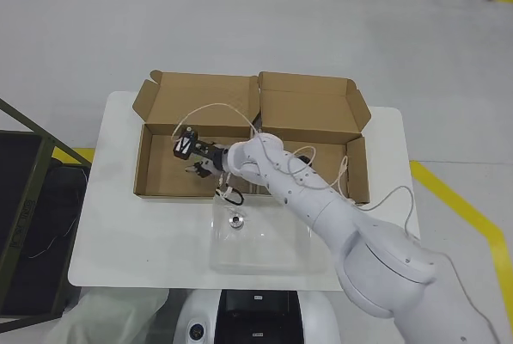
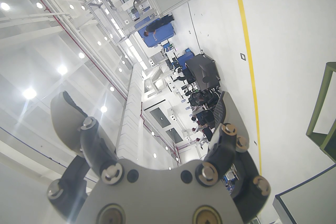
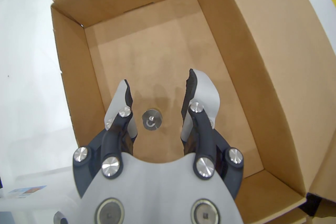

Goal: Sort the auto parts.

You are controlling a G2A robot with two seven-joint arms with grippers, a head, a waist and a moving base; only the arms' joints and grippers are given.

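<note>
Boxes of brown cardboard sit side by side on the far half of your white table (image 1: 119, 224), lids open. Over the left box (image 1: 139, 168) your right gripper (image 1: 189, 156) hangs with jaws part open, holding nothing. A small round metal part (image 3: 151, 122) lies on the box floor under the gap, touched by neither jaw. A second metal part (image 1: 236, 220) rests in the clear tray (image 1: 265, 265) nearer you. The right box (image 1: 357, 172) stands alongside. Your left gripper (image 2: 143, 99) points into the room, jaws wide apart, empty.

one part (image 3: 151, 122) lies in the left box (image 3: 76, 64), another part (image 1: 236, 220) in the tray (image 1: 217, 258).
</note>
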